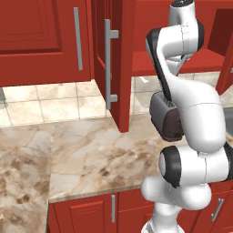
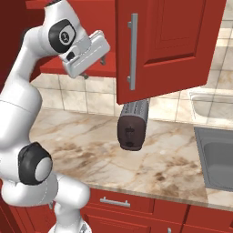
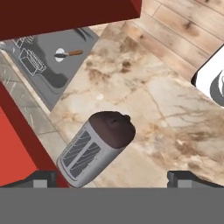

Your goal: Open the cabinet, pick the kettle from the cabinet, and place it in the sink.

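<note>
Resting inside the sink (image 3: 52,65), the kettle (image 3: 62,54) appears small and white with its reddish-brown handle bar pointing away from the wire dish rack (image 3: 27,59) at the basin's far end. Beside the sink on the marble counter (image 2: 91,145) stands the grey and dark-brown toaster (image 2: 132,125). Above the toaster the cabinet (image 2: 164,45) hangs with its doors swung open, red shelf exposed. Up by that shelf the gripper (image 2: 93,63) is spread wide, its jaws gripping nothing.

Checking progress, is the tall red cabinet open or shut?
Open. Both cabinet doors stand swung out over the counter, baring the red shelf inside.
</note>
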